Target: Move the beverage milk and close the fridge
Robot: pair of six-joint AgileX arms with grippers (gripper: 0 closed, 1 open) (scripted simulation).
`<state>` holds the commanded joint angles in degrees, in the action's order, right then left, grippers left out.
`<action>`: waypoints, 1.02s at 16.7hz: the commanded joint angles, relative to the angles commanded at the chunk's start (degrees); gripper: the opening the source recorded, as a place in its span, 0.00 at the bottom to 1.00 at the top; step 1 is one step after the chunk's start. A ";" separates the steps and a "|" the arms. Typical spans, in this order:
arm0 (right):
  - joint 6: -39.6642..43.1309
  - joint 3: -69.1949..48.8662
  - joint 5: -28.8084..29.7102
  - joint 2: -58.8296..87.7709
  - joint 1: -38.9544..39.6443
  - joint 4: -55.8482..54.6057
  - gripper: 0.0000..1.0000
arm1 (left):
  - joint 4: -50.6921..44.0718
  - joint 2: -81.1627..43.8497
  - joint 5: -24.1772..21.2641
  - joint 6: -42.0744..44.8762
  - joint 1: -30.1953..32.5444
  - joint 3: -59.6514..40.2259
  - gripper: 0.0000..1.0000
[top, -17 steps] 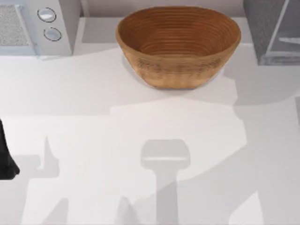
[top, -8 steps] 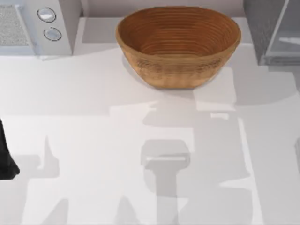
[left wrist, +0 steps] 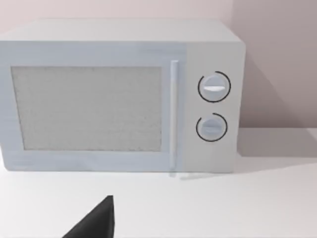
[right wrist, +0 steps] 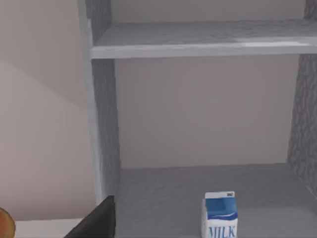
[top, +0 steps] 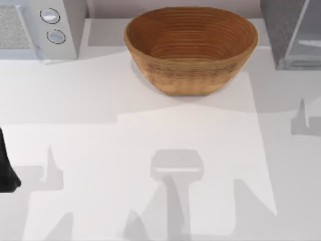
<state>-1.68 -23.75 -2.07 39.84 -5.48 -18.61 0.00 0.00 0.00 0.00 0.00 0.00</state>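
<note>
The beverage milk (right wrist: 220,216), a small carton with a blue top and blue lettering, stands upright on the lower shelf inside the fridge (right wrist: 105,124), whose inside is open to the right wrist view. From above, the fridge (top: 283,32) is the grey speckled box at the table's far right corner. A dark part of my right gripper (right wrist: 96,223) shows in front of the fridge, apart from the carton. My left arm (top: 6,168) is parked at the table's left edge, and its gripper (left wrist: 96,224) faces the microwave.
A large woven bowl (top: 190,47) sits at the back middle of the table. A pale microwave (top: 42,27) with two round knobs stands at the back left. White tabletop (top: 150,130) spreads in front of them.
Shadows on the table have slid toward the right side. The bowl, the microwave, the fridge and my left arm have not moved.
</note>
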 joint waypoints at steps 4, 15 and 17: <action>0.88 11.86 1.37 -22.23 2.34 9.54 1.00 | 0.00 0.00 0.00 0.00 0.00 0.00 1.00; 1.68 23.75 2.07 -39.84 5.48 18.61 1.00 | 0.00 0.00 0.00 0.00 0.00 0.00 1.00; 1.65 23.58 2.05 -39.67 5.30 18.58 1.00 | 0.00 0.00 0.00 0.00 0.00 0.00 1.00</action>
<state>-0.03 -0.18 -0.02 0.17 -0.19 -0.03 0.00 0.00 0.00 0.00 0.00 0.00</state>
